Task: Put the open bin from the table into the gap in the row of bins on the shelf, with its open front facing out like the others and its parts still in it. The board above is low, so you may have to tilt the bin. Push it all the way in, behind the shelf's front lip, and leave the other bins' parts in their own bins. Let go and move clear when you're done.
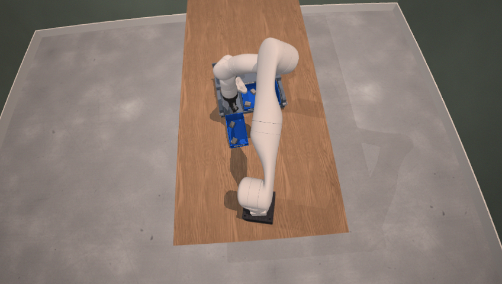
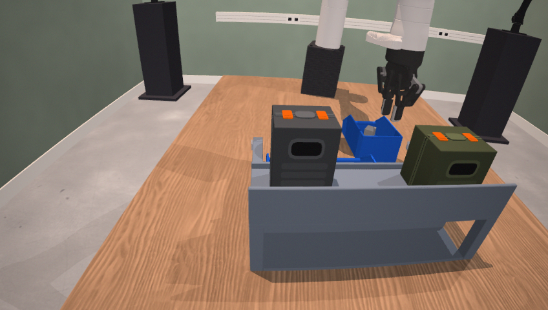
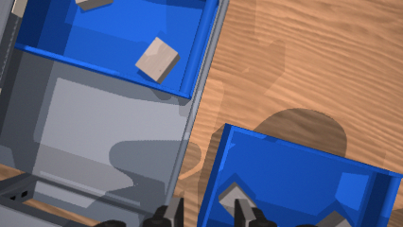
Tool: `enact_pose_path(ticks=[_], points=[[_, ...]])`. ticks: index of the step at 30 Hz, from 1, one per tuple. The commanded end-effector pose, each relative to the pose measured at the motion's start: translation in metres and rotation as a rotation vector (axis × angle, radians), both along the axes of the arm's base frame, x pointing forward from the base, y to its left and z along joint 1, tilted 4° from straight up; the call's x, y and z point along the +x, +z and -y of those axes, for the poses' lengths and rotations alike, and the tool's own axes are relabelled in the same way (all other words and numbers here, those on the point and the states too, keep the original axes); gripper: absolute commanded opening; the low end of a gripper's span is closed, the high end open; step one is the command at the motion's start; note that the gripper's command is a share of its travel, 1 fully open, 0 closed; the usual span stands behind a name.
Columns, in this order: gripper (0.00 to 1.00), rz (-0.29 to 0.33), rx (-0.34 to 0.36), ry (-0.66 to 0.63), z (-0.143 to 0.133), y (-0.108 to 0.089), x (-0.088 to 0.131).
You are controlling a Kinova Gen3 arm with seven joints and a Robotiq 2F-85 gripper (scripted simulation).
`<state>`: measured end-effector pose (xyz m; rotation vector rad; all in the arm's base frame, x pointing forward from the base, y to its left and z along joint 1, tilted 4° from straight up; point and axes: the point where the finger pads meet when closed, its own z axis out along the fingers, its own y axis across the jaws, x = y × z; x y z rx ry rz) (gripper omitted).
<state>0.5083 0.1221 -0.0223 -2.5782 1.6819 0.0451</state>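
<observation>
The open blue bin [image 1: 240, 131] [image 2: 379, 147] [image 3: 293, 163] stands on the table in front of the shelf [image 2: 346, 205] [image 3: 186, 142], with two grey parts in it. One part [image 1: 232, 123] [image 3: 235, 195] lies near its shelf-side wall, the other [image 1: 234, 140] [image 3: 335, 220] near its far end. My gripper [image 1: 235, 109] [image 2: 390, 115] [image 3: 208, 213] is partly open and empty, above the shelf-side end of the bin. In the wrist view the gap shows as bare grey shelf floor [image 3: 113, 123] beside a shelf bin [image 3: 109, 33], which holds its own parts; one is a light block [image 3: 157, 60].
A dark grey case [image 2: 305, 161] and a green case [image 2: 448, 168] stand on the shelf unit's top. A second shelf bin [image 1: 276, 92] is partly behind the arm. The shelf's side frame [image 3: 19, 200] borders the gap. The arm base [image 1: 258, 218] is at the table's near end.
</observation>
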Motion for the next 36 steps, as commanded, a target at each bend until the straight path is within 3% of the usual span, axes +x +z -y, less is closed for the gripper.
enact_pose_path(ticks=[1,2,7,36], points=[[0.39,0.003,0.000,0.000,-0.0003,0.0013,0.0008],[0.39,0.003,0.000,0.000,-0.0003,0.0013,0.0008],[0.39,-0.015,0.003,-0.259,0.0013,0.0017,-0.0010],[0.39,-0.015,0.003,-0.260,0.0015,0.0015,-0.0011]])
